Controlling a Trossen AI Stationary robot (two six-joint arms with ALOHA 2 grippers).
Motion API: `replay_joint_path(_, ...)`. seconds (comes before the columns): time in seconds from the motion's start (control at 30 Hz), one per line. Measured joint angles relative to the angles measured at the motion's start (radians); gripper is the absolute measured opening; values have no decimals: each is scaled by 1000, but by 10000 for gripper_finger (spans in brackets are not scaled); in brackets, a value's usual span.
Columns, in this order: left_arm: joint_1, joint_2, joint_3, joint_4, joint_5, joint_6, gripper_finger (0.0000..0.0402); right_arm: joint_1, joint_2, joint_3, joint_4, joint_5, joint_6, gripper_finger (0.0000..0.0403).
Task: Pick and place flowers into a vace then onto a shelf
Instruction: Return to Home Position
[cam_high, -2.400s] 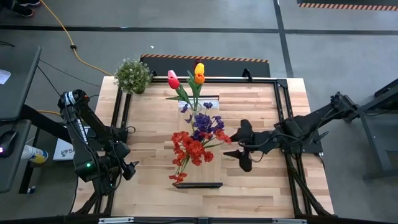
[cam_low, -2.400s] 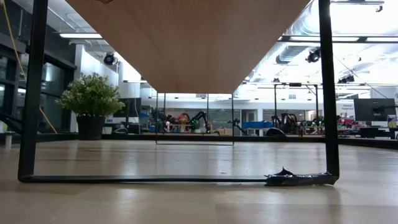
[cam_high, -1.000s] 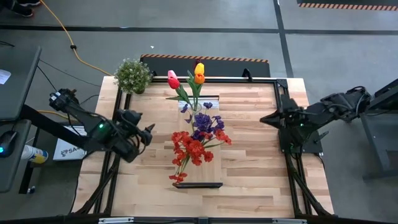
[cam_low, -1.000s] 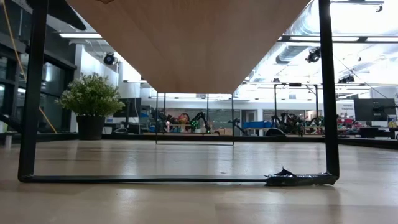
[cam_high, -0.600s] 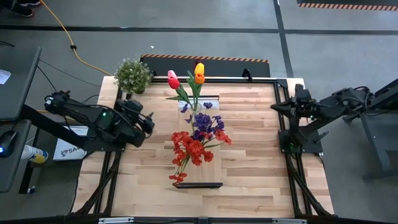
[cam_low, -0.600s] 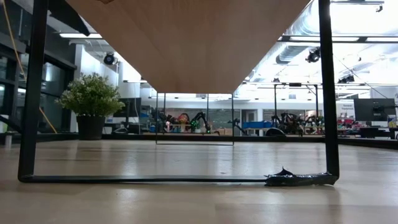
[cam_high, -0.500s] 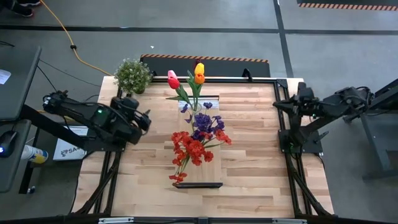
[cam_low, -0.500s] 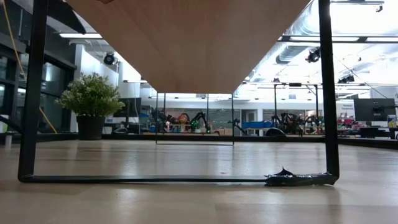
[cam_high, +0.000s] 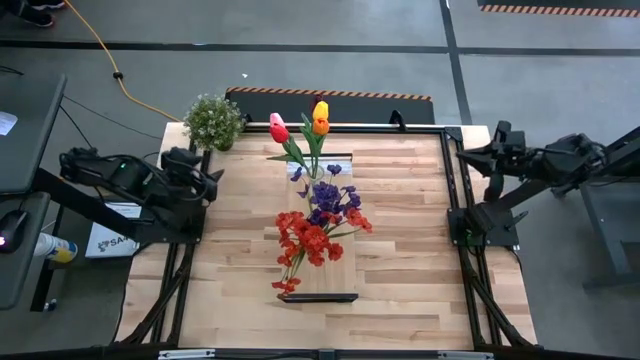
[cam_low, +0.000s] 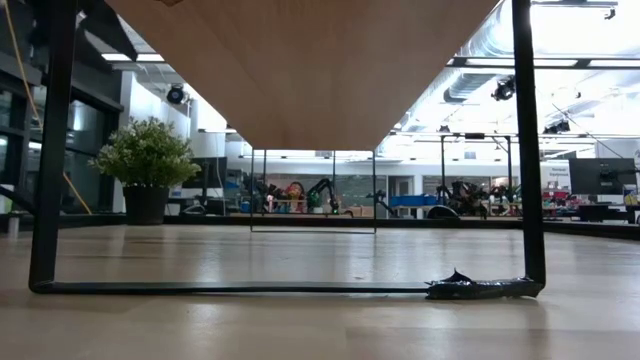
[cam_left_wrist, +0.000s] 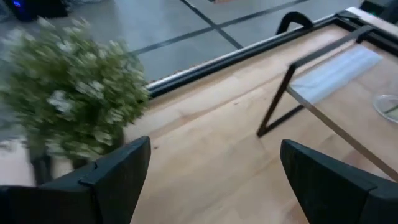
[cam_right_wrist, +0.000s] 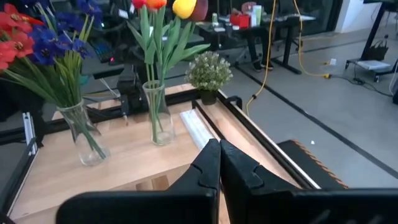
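Observation:
Two glass vases stand on the shelf (cam_high: 340, 278), a narrow plank raised on black legs over the middle of the table. One vase (cam_right_wrist: 157, 117) holds red, orange and yellow tulips (cam_high: 308, 128). The other (cam_right_wrist: 82, 135) holds red and purple sprays (cam_high: 318, 222). My left gripper (cam_high: 208, 182) hangs open at the table's left edge, just near of the potted plant, with nothing between its fingers (cam_left_wrist: 118, 177). My right gripper (cam_high: 463, 158) is shut and empty at the table's far right corner.
A bushy green potted plant (cam_high: 213, 120) stands at the far left corner, close in front of my left gripper (cam_left_wrist: 211, 180). The shelf's black legs (cam_low: 528, 150) rest on the tabletop, with the plank's underside (cam_low: 300, 70) above. Black frame rails run along the table's sides (cam_high: 452, 190).
My left gripper has risen and moved along the table's left side toward the far edge, ending near the potted plant, still open. My right gripper has pulled away toward the far right corner, and has closed. The vases and flowers have not moved.

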Motion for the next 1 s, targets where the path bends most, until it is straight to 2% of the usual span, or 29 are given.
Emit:
replay_joint_path(0.37,0,-101,-223,284,76,130,391,0,-98,-31,2,-5,-56,0)
replay_joint_path(0.6,0,-122,-304,403,77,136,390,0,-201,-160,24,1,-25,0)
replay_joint_path(0.83,0,-126,-356,472,83,136,392,0,-344,-288,120,9,-29,0)
replay_joint_path(1.0,0,-126,-418,621,117,190,392,0,-428,-366,219,-28,-88,0)
